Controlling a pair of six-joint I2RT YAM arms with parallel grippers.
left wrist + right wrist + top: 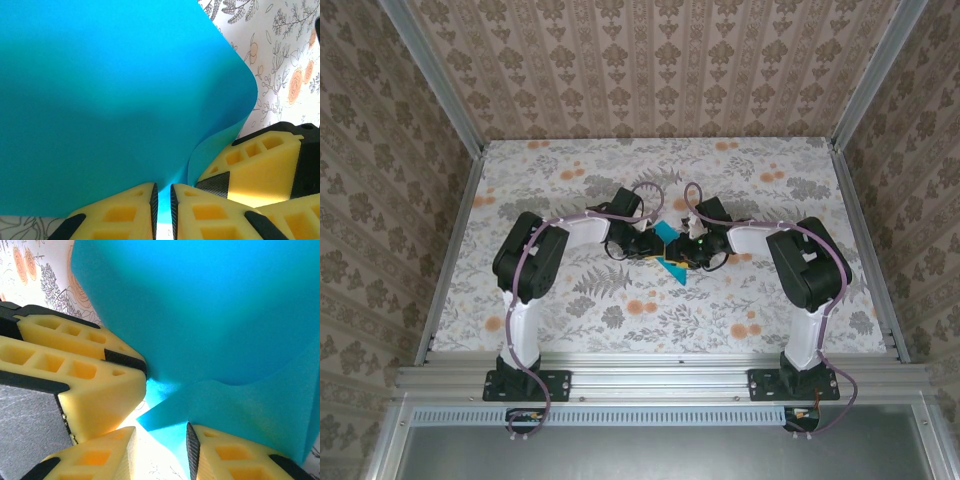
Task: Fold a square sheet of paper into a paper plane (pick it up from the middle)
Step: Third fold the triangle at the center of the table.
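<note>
Floral worktop [570, 310] in the middle, and we see both arms meeting at the sheet of paper [671, 262], curling up between them. Our left end effector [162, 195] is partly open around its edge; the right end effector [161, 435] stands parted, a loose corner lying between its tips. We judge the right better placed for that corner.

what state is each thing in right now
paper, curved and bent, not flat, not pinched at any edge
left pincer, partly open around the paper
right pincer, open, jaws apart with a bit of the paper reaching between them, apparently unclamped
</note>
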